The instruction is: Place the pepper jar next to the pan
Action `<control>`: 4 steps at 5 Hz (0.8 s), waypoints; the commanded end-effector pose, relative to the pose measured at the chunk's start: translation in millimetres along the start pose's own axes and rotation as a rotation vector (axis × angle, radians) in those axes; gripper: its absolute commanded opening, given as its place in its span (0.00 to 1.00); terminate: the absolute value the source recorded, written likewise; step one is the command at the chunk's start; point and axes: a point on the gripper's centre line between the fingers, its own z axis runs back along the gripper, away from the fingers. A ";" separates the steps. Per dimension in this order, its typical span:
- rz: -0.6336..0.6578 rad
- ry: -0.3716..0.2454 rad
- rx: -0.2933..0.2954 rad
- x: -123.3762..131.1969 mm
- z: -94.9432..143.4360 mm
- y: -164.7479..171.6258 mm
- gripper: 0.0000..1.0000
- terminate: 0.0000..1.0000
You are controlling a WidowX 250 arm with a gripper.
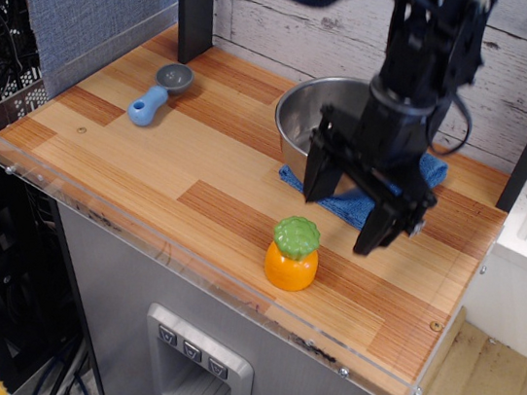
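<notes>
Hovering spread fingers above blue cloth, pan behind, no readable writing

Lighting: bright, even, diffuse; image sharp overall.
Detail: soft shadows under the pepper jar and gripper; mild sheen on steel bowl; dim left margin; slight motion blur on arm.
</notes>
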 end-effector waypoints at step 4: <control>-0.108 -0.037 0.057 -20.2 5.8 -6.3 1.00 0.00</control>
